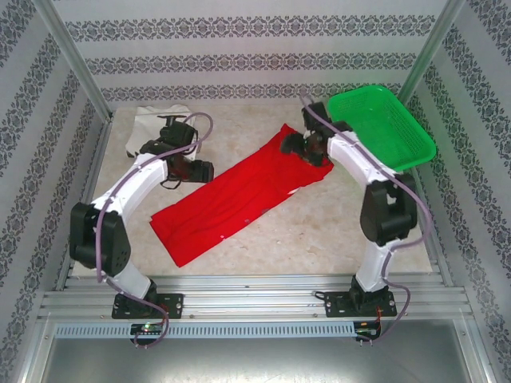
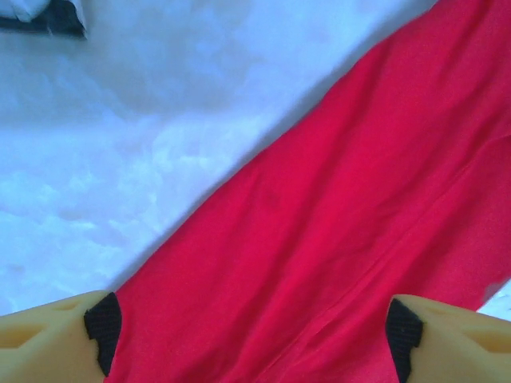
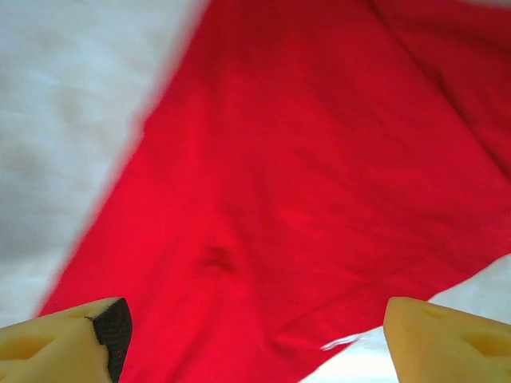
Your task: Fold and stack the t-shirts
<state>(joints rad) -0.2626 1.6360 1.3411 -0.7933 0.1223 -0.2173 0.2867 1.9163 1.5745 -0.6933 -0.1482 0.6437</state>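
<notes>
Worktop (image 1: 335, 231), far left corner: the white shirt (image 1: 160, 126) lies there, partly behind my left arm. Just right of it my left pincer (image 1: 198, 171) hangs with jaws wide apart, gripping nothing, over the left edge of the red shirt (image 1: 239, 199). That shirt lies as a long strip slanting across the middle. My right pincer (image 1: 297, 145) hovers over its far end, spread open too, nothing held. A green basket (image 1: 383, 128) stands at the far right corner.

Striped, patterned wallpaper walls (image 1: 239, 48) enclose a beige marbled tabletop (image 1: 335, 231).
</notes>
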